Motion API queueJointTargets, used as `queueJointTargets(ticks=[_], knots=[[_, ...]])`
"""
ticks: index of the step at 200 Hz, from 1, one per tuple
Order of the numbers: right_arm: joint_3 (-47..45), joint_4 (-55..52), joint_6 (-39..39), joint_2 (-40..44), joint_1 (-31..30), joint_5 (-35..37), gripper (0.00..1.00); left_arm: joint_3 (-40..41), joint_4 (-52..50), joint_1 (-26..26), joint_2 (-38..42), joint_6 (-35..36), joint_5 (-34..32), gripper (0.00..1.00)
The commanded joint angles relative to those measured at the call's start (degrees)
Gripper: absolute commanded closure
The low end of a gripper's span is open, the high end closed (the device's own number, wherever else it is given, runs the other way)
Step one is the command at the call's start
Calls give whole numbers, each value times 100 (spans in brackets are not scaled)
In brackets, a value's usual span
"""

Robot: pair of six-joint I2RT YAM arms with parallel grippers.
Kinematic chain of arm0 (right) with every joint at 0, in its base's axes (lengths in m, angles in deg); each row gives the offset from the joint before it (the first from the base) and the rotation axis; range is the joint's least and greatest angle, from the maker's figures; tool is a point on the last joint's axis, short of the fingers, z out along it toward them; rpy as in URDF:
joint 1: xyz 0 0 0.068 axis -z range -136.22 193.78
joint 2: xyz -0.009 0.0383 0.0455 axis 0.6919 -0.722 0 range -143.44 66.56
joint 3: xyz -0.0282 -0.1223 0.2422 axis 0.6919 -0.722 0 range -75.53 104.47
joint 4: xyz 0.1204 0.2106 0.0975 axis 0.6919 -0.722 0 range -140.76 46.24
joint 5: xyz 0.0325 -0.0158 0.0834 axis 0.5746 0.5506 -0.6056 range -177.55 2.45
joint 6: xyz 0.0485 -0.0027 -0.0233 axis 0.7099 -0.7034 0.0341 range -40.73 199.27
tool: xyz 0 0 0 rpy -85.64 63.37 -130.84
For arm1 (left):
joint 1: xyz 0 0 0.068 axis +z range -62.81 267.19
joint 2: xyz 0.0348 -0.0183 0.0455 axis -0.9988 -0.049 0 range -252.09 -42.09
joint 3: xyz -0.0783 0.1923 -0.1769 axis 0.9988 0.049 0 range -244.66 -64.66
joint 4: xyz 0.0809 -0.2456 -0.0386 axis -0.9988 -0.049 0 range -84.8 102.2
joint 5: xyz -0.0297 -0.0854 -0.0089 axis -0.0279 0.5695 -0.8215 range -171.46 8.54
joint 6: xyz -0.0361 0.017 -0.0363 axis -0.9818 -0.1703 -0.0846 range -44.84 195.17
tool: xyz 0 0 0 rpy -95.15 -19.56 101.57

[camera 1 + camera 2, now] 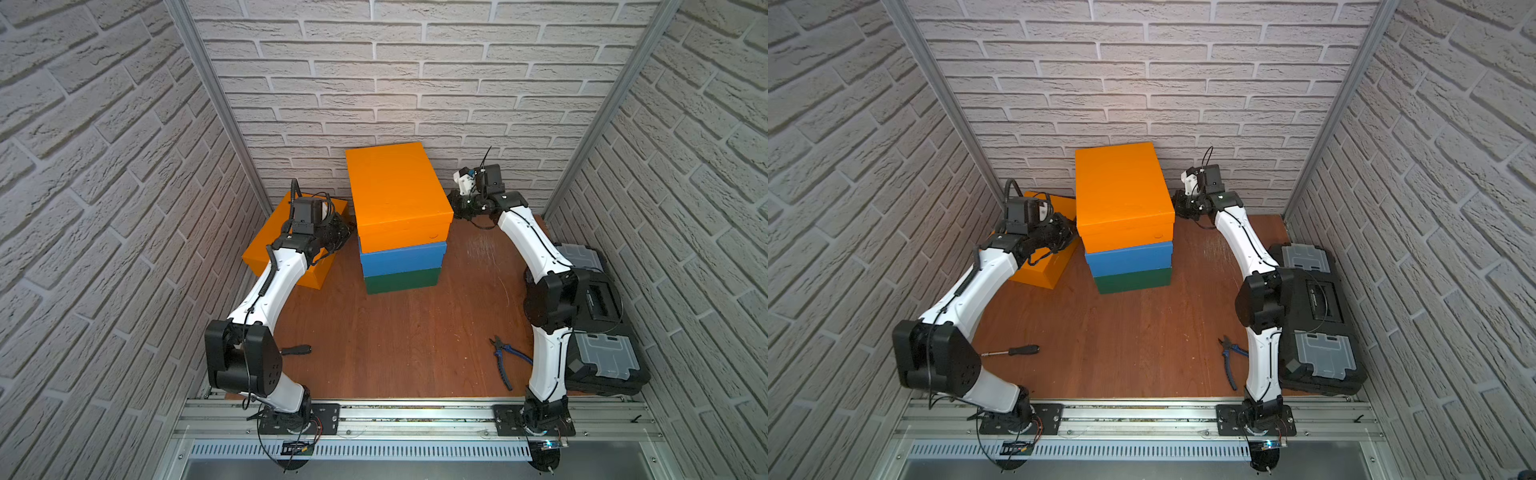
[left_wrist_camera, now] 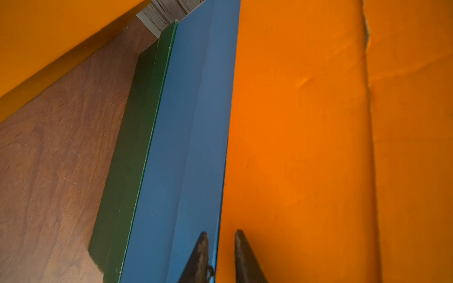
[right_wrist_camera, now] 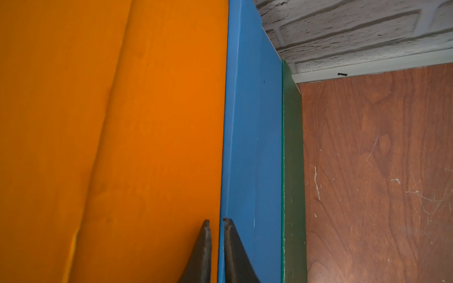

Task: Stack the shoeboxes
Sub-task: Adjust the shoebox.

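In both top views three shoeboxes stand stacked at the back centre: an orange shoebox (image 1: 395, 187) (image 1: 1121, 187) on a blue one (image 1: 401, 259) on a dark green one (image 1: 401, 282). A second orange shoebox (image 1: 266, 245) lies on the table to the left, partly under my left arm. My left gripper (image 1: 345, 235) (image 2: 221, 232) is at the stack's left side, at the seam between orange and blue. My right gripper (image 1: 455, 205) (image 3: 217, 220) is at the same seam on the right side. Both are nearly shut with a slim gap, and nothing lies between the fingers.
Black tool cases with grey lids (image 1: 602, 332) stand along the right wall behind my right arm. Blue-handled pliers (image 1: 505, 359) lie at the front right and a screwdriver (image 1: 297, 350) at the front left. Brick walls close in three sides of the wooden table (image 1: 395, 353).
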State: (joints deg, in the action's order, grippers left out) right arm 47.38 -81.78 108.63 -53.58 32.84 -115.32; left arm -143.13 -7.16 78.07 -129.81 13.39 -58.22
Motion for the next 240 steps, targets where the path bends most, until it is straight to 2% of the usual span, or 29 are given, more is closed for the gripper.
queueJointTargets(ticks=[1,166,240], knots=[[-219,325,62,446,-92,-185,86,-165,186,-46,-52,-15,87,78],[-1000,515,105,1099,-224,-38,85,-178,123,98,-94,17,96,78],[-949,436,65,1120,-82,76,84,-146,151,56,-105,-5,141,78]])
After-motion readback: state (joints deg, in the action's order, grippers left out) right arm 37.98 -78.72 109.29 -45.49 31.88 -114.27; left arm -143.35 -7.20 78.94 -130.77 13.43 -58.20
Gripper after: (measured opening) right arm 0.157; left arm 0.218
